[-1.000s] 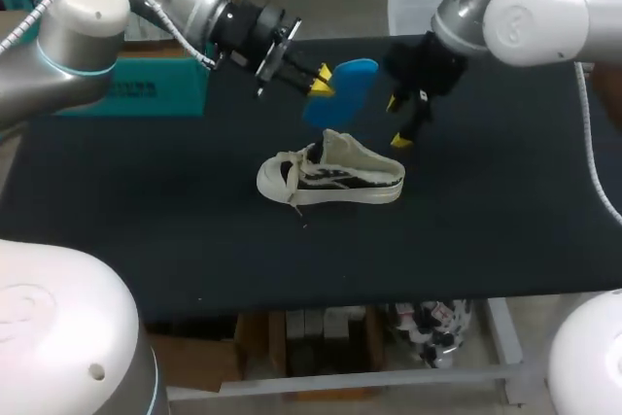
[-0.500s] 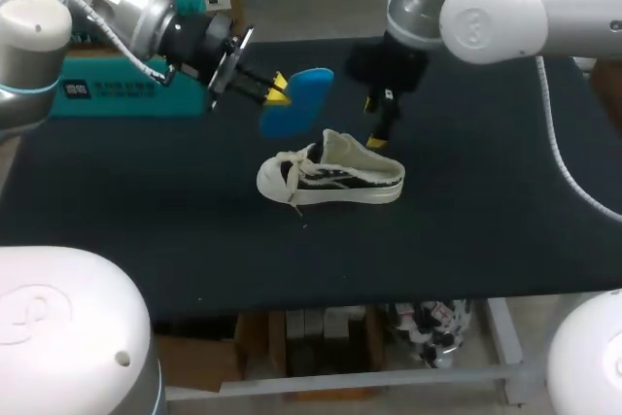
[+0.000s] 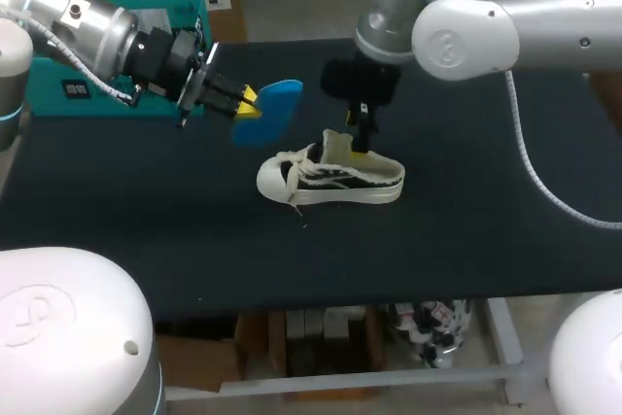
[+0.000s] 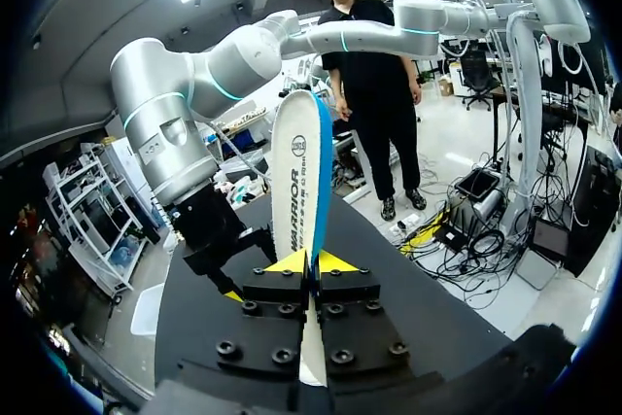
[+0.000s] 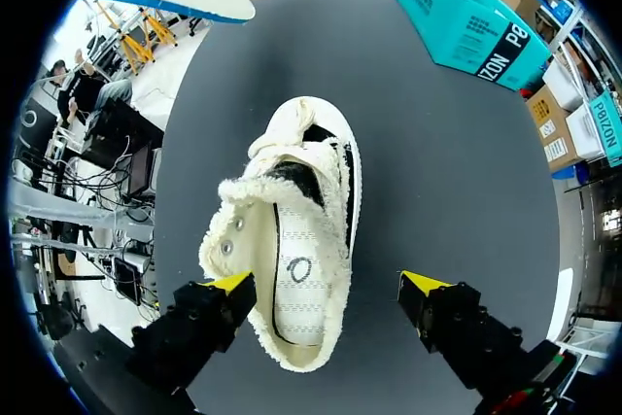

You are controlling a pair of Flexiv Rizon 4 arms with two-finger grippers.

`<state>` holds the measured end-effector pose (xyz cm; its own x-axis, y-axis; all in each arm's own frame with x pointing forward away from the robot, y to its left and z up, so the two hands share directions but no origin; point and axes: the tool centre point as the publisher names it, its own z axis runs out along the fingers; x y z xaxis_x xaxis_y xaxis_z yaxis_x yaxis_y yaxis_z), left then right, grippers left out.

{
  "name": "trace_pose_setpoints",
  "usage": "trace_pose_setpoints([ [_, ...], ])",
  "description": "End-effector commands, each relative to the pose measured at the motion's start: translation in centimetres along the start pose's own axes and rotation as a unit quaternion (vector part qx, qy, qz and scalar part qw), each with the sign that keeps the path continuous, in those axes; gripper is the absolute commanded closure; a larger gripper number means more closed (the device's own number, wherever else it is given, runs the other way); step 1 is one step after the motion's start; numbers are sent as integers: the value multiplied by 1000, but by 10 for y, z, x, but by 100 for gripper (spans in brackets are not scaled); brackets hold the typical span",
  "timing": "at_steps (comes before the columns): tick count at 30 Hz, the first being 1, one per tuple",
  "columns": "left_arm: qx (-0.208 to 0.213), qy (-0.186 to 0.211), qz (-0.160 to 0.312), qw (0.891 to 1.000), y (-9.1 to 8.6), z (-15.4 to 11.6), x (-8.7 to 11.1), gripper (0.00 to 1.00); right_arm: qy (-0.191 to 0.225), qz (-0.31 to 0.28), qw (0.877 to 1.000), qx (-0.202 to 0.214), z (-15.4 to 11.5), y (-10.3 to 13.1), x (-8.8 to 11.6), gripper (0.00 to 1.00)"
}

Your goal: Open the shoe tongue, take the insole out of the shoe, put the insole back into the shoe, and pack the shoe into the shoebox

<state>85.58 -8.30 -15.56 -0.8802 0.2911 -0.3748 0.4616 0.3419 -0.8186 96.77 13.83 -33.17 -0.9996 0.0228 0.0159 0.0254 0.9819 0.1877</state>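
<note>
The cream shoe, frayed at its edges with dark side stripes, stands on the counter. The left gripper clamps the blue-and-white insole. The right gripper hangs spread wide over the shoe.

The shoe is cream, with black side panels carrying what look like pale stripes. The insole is white on 1 face and blue on the other. The shoebox is teal with a black band. The table is black. The left gripper and the right gripper are black, each with 2 yellow tips.

The shoe is cream cloth with frayed, fuzzy edges; the insole looks smooth; the desk is matt black.
</note>
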Motion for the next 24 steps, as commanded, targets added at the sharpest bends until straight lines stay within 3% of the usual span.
trace_pose_setpoints([
  [1, 1, -31, 1, 1000, 3, -6, 9, 100, 3, 6, 1000, 24, 7, 8, -4, 0],
  [6, 0, -31, 5, 1000, 5, -9, 13, 100, 3, 14, 1000, 27, 15, 11, -6, 4],
  [8, 1, -29, 6, 1000, 7, -10, 13, 100, 4, 17, 999, 30, 19, 11, -7, 26],
  [9, 2, -28, 6, 1000, 8, -10, 13, 100, 5, 19, 999, 29, 20, 12, -7, 58],
  [10, 2, -28, 6, 1000, 8, -10, 13, 100, 3, 24, 999, 30, 20, 12, -7, 75],
  [11, 2, -27, 6, 1000, 9, -9, 13, 100, 2, 25, 999, 30, 21, 12, -7, 100],
  [24, 22, -8, 7, 1000, 6, -10, 0, 100, -22, 92, 995, 22, 7, 6, -2, 100],
])
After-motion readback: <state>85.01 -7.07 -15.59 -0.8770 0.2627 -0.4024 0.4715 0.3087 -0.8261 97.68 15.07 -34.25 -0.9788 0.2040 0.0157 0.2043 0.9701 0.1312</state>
